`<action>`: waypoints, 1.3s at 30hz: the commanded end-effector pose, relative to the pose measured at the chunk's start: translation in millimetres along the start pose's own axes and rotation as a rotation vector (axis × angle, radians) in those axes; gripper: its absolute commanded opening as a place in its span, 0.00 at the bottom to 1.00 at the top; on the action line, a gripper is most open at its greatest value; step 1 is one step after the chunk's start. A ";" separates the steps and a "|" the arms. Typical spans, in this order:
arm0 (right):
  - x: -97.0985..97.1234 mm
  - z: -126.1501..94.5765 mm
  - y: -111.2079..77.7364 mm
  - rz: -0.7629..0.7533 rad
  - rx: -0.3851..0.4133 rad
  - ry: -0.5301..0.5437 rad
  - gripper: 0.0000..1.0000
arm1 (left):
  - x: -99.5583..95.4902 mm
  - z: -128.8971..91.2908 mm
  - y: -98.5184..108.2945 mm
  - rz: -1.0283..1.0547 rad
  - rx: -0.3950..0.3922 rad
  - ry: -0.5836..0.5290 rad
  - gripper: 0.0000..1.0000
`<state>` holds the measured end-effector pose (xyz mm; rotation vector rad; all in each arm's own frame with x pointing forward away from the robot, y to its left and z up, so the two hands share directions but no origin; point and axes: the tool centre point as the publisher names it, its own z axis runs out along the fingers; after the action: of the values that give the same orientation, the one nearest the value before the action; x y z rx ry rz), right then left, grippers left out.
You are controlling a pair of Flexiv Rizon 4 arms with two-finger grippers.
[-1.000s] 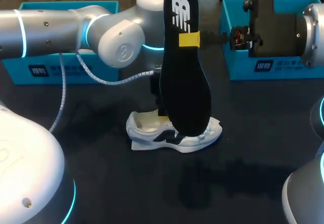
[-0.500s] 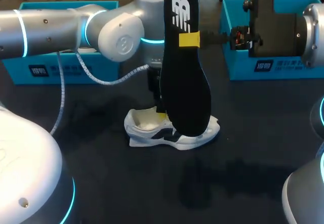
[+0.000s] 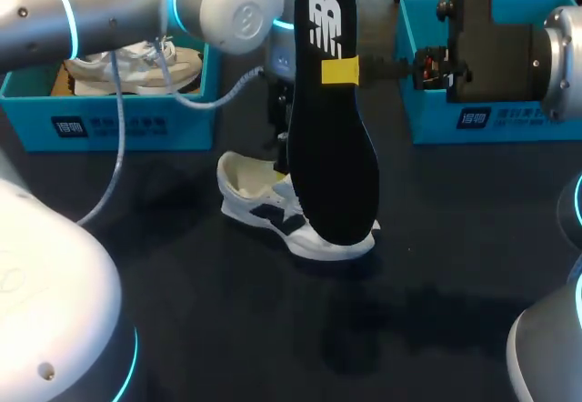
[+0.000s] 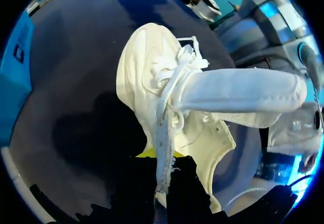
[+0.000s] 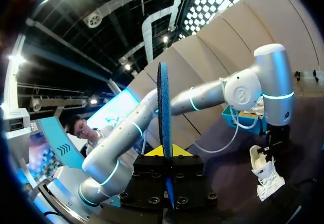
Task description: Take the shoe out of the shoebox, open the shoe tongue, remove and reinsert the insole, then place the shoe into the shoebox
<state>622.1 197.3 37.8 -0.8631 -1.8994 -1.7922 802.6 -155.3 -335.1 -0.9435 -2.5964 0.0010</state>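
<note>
**Insole held upright, shoe gripped**

Our right gripper is closed on the black insole. In the right wrist view the insole stands on its edge between the two yellow tips, and both fingers press on it from the two sides. In the head view it stands upright, narrow end up and wide end down. It is in front of the shoe, and one yellow tip lies across its upper part. Our right arm comes in from the right side.

The white shoe with dark stripes is out of the shoebox and near the middle of the dark table. Its opening faces up, and the insole hides part of its front. Our left arm reaches from the left side, over the shoebox, to the shoe.

Our left gripper is clamped on the shoe. In the left wrist view a thin white edge of the upper, next to the laces, runs between the two dark fingers, and they touch it from both sides. We cannot tell if the sole rests fully on the table or is a little lifted.

The shoebox is blue and stands at the far left of the table. A second shoe, pale in colour, lies inside it. Another blue box stands at the far right, partly covered by our right arm.
</note>
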 end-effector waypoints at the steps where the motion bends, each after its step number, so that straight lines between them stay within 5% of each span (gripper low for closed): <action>1: -0.2 4.0 0.9 0.002 0.000 -0.002 0.00 | -3.0 -5.1 -0.9 0.166 -0.045 0.045 0.00; 12: -0.2 4.0 0.9 0.002 0.000 -0.002 0.00 | -3.0 -5.1 -0.9 0.166 -0.045 0.045 0.00; 15: -0.2 4.0 0.9 0.002 0.000 -0.002 0.00 | -2.6 -1.3 -8.6 0.361 -0.183 0.162 0.00; 16: -0.2 4.0 0.9 0.002 0.000 -0.002 0.00 | -4.3 -1.9 -8.4 0.376 -0.151 0.174 0.00; 18: -0.2 4.0 0.9 0.002 0.000 -0.002 0.00 | -8.2 -3.4 -7.2 0.435 -0.222 0.204 0.00; 19: -0.2 4.0 0.9 0.002 0.000 -0.002 0.00 | -10.6 -5.3 -5.8 0.457 -0.182 0.196 0.00; 27: -0.2 4.0 0.9 0.002 0.000 -0.002 0.00 | -26.7 -15.0 -6.9 0.759 -0.242 0.222 0.00; 39: -0.2 4.0 0.9 0.002 0.000 -0.002 0.00 | -50.4 -5.8 -21.9 0.926 -0.393 0.221 0.00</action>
<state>622.0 197.3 37.8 -0.8631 -1.8995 -1.7922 832.0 -198.9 -343.5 -2.0469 -1.8128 -0.2760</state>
